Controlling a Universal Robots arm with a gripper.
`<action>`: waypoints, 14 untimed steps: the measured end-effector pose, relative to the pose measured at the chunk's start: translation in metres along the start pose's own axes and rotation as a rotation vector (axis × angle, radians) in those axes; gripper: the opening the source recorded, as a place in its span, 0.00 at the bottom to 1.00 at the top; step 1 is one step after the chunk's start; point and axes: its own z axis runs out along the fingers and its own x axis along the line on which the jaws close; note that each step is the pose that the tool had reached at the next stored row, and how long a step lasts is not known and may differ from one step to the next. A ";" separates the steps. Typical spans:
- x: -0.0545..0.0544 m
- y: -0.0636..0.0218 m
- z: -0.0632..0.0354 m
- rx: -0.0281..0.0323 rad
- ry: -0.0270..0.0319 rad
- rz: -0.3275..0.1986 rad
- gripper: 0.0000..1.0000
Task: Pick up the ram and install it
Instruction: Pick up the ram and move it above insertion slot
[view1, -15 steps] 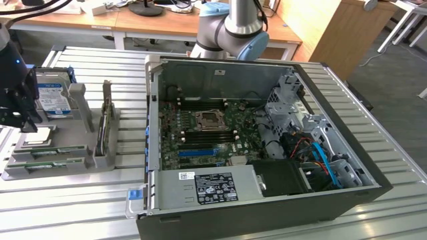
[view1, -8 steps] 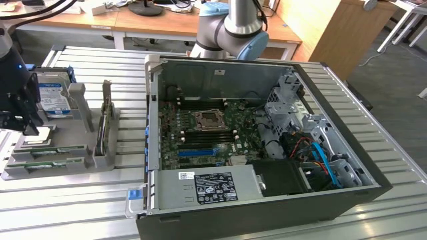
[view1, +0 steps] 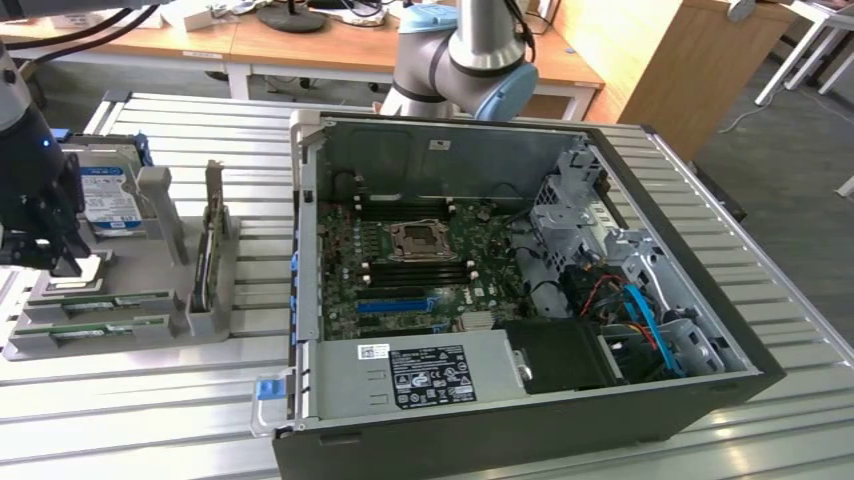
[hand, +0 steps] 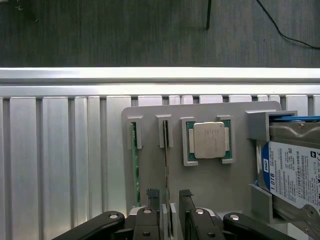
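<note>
Two green ram sticks stand on edge in a grey holder (hand: 215, 185). One ram (hand: 165, 155) runs between my fingertips, the other ram (hand: 134, 160) lies one slot over. My gripper (hand: 169, 196) is open, its fingers (hand: 152, 194) straddling the first ram with gaps either side. In the exterior view the gripper (view1: 47, 255) hangs over the holder (view1: 200, 320) at the exterior view's left, where the ram sticks (view1: 114, 300) lie along its front.
On the holder also sit a square silver CPU (hand: 209, 140), a hard drive (hand: 292, 172) and an upright expansion card (view1: 211, 240). An open computer case (view1: 534, 440) fills the exterior view's right, its motherboard (view1: 400, 290) showing dark memory slots (view1: 414, 265) beside the CPU socket (view1: 416, 240).
</note>
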 end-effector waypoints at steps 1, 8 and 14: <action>0.000 0.0000 0.0011 0.0000 0.0000 0.000 0.30; 0.001 -0.0001 0.0079 0.0001 0.0000 0.000 0.30; 0.001 -0.0002 0.0137 0.0001 -0.0001 0.000 0.30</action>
